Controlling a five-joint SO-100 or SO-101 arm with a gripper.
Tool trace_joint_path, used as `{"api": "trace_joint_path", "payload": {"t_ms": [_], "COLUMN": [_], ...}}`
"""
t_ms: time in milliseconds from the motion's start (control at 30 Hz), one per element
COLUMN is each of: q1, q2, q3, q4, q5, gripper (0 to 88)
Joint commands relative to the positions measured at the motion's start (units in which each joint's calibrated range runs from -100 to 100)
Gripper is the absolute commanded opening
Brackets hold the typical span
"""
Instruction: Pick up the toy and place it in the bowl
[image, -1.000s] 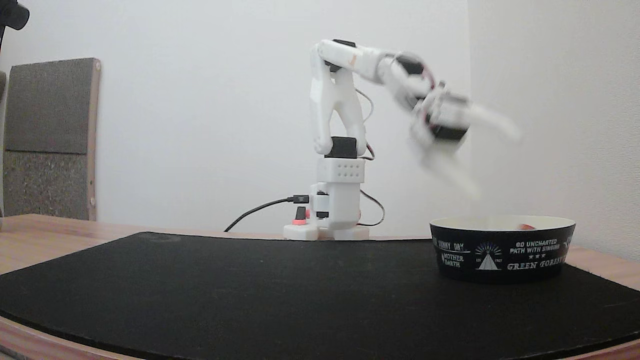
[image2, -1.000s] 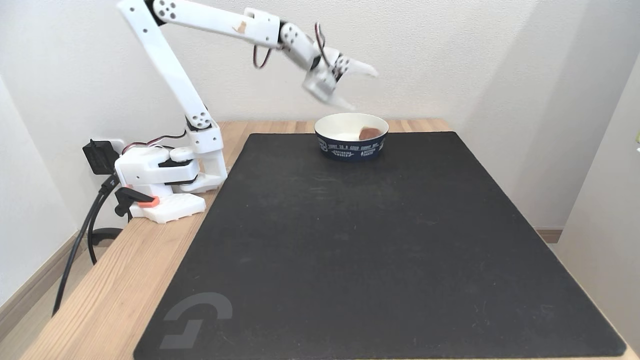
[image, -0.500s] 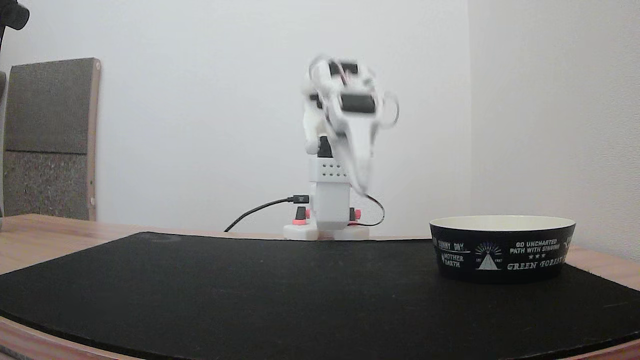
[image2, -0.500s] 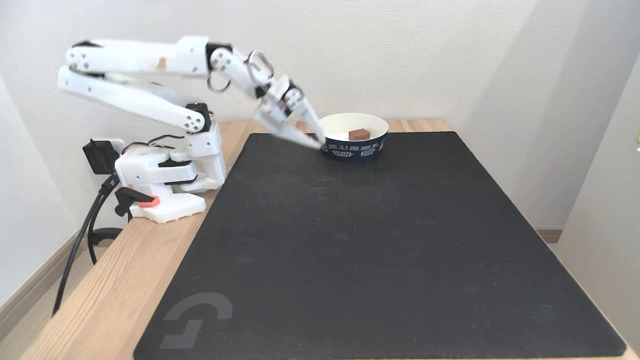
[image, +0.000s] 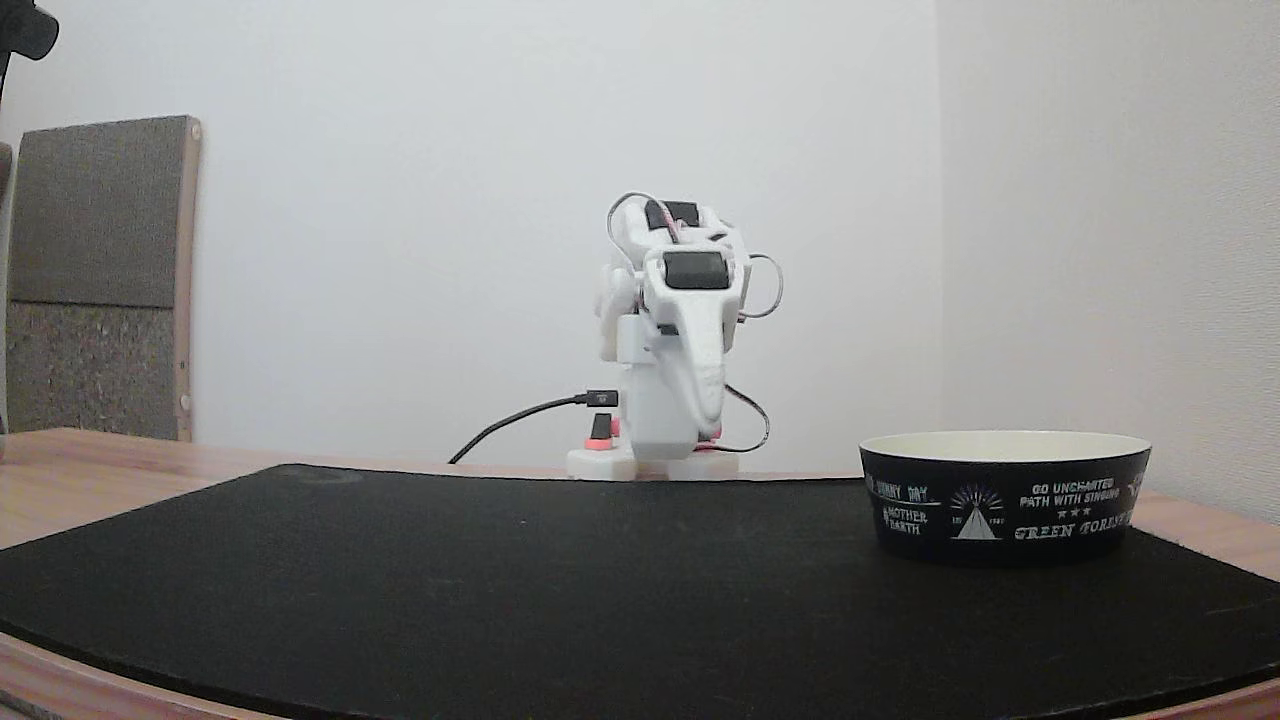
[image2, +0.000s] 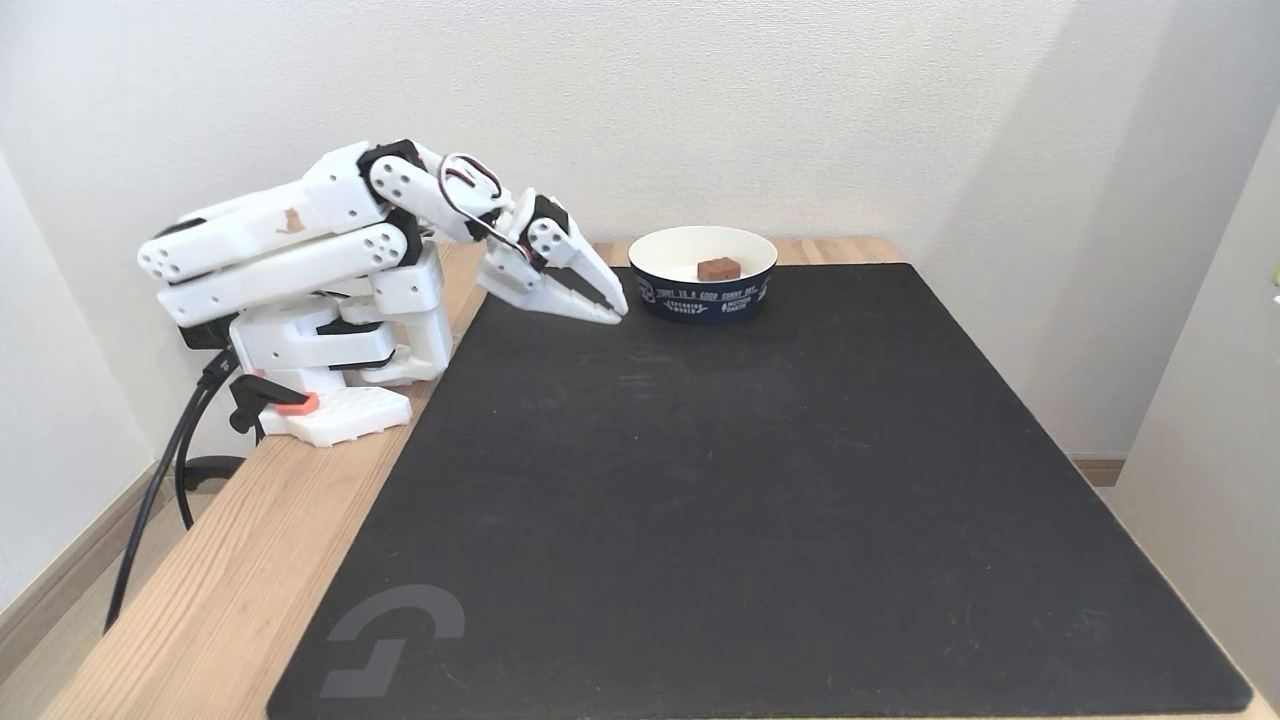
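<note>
The red-brown toy (image2: 718, 268) lies inside the bowl (image2: 700, 299), on its cream-white floor right of centre. The bowl stands at the far edge of the black mat. In the low fixed view the bowl (image: 1003, 500) is at the right, and its black printed wall hides the toy. The white arm is folded down over its base. My gripper (image2: 612, 308) hangs just above the mat, a little left of the bowl and apart from it, shut with nothing between its fingers. In the low view my gripper (image: 707, 418) points downward in front of the base.
A large black mat (image2: 760, 480) covers most of the wooden table (image2: 230, 570). The white robot base (image2: 330, 400) with a black cable (image2: 160, 480) sits at the table's left edge. A grey board (image: 100, 270) leans on the wall. Walls stand close behind and to the right.
The arm swung away from above the bowl, folded back and lowered. The gripper went from open to shut. The toy came to rest in the bowl.
</note>
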Motion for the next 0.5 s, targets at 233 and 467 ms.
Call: {"api": "trace_joint_path", "payload": {"t_ms": [233,467], "q1": [3.56,3.56], "q2": [-0.75,-0.75], "q3": [0.69,0.69], "q4": [0.37,0.37], "q5": [-0.11,-0.11], "gripper": [2.2,2.2]}}
